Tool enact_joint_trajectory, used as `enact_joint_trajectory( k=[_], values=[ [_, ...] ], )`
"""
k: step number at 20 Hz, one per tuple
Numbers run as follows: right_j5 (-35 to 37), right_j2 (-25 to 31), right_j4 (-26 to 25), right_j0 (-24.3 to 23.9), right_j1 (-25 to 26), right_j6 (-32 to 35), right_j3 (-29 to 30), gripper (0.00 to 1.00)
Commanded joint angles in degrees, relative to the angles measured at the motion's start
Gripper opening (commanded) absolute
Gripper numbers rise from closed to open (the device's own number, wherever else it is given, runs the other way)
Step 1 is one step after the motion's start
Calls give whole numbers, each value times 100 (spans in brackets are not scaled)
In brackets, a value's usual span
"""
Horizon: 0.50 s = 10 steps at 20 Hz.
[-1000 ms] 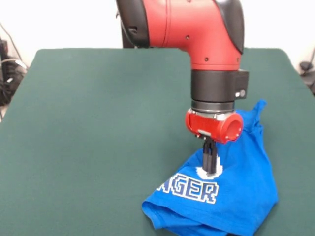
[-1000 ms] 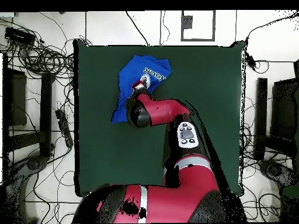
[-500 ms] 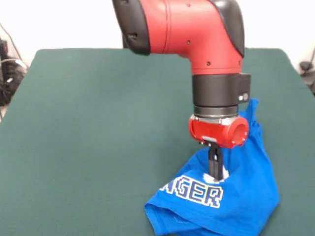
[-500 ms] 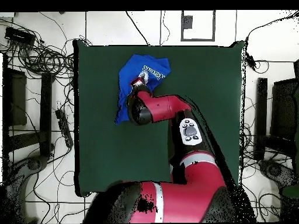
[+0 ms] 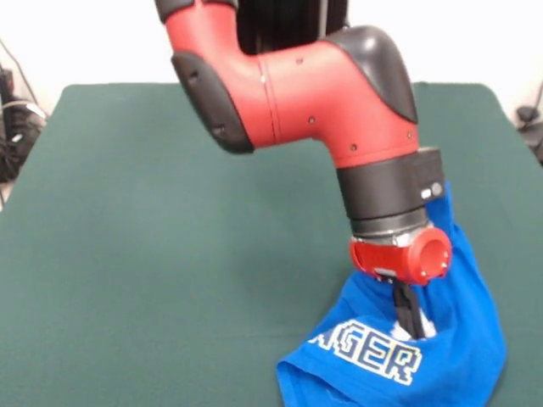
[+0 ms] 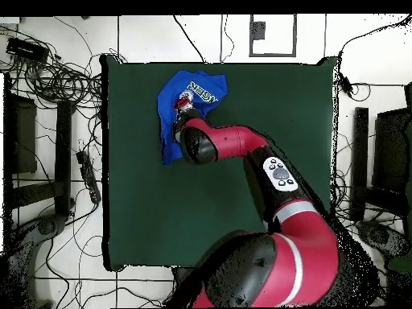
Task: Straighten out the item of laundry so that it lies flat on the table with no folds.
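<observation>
The blue T-shirt lies bunched on the green counter, close to the counter's near edge in the front view and toward its right side. In the overhead view the same shirt sits near the counter's top edge, left of middle. The cloth is rumpled, with folds along its lower hem, and part of the white outlined lettering reads across its front.

The tool comes down from the red wrist, slightly tilted, and its dark tips meet the shirt at the white patch of print just above the lettering. The two fingers stand close together, with fabric gathered at them, so the tool appears pinched on the shirt. The shirt spreads out below and to both sides of the tool, and a strip of it runs up behind the wrist. From overhead the arm's wrist covers the shirt's lower right part.
</observation>
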Motion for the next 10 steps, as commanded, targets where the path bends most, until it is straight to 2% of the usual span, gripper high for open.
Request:
enact_joint_trajectory(
  k=[1,9,10],
  values=[
    [679,1994,-229,-154,664,-1268,-12,0],
    [950,2536,-185,-389,856,-1377,131,0],
    [1125,2765,-99,-513,1002,-1492,184,0]
  ],
)
